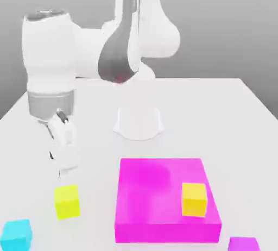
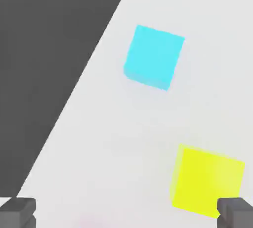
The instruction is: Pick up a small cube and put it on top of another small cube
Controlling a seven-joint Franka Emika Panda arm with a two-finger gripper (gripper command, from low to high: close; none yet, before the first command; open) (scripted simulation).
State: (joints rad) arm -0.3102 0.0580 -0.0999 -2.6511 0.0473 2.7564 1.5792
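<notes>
The gripper (image 1: 64,160) hangs over the white table (image 1: 239,114) with its jaws spread wide and holding nothing. The lemon-yellow cube (image 1: 67,201) rests on the table just below and slightly to the exterior view's right of the fingertips, not touching them. In the hand view it (image 2: 207,188) lies beside one fingertip (image 2: 236,211), with a cyan cube (image 2: 154,56) farther off.

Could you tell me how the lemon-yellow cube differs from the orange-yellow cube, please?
The lemon-yellow cube is greenish and sits on the white table; the orange-yellow cube is warmer and rests on the magenta block. The lemon-yellow cube lies nearer the gripper. Both are small, plain and matte.
</notes>
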